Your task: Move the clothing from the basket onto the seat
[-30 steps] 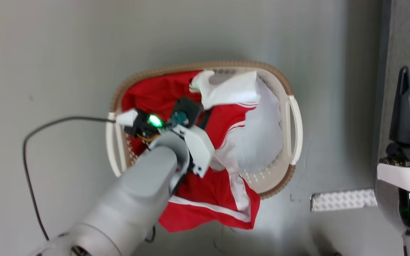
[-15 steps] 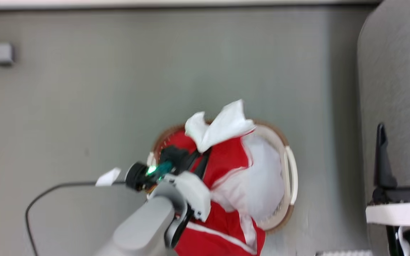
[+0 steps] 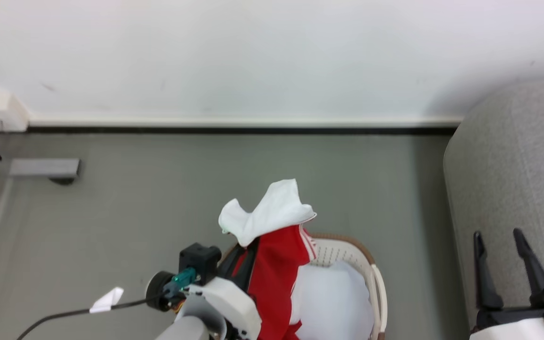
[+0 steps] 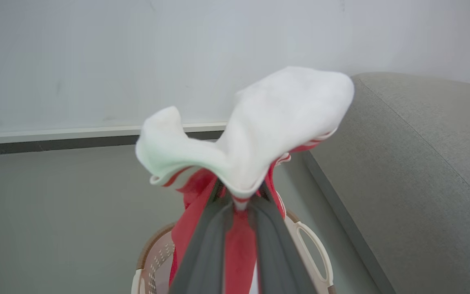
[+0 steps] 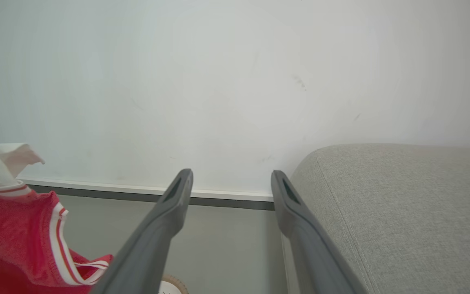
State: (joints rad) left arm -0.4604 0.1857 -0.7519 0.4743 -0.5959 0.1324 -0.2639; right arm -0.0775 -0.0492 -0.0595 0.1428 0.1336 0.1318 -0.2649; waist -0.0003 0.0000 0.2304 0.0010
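A: Seat (image 3: 503, 189) at right, basket (image 3: 335, 250) on the floor beside it. Clothing?
B: Red clothing (image 3: 274, 274) hangs over the basket, w/ left gripper (image 4: 239, 202) clamped on a bunch nr its white end. Soft, light, floppy, so prob swings & slips. Grab thick folds, not one edge. Right gripper (image 3: 496, 233) is spread wide, empty, nr the seat.

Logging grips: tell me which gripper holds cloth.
The left gripper: it is shut on the red-and-white garment, raised over the basket. The right gripper stands open and empty by the couch.
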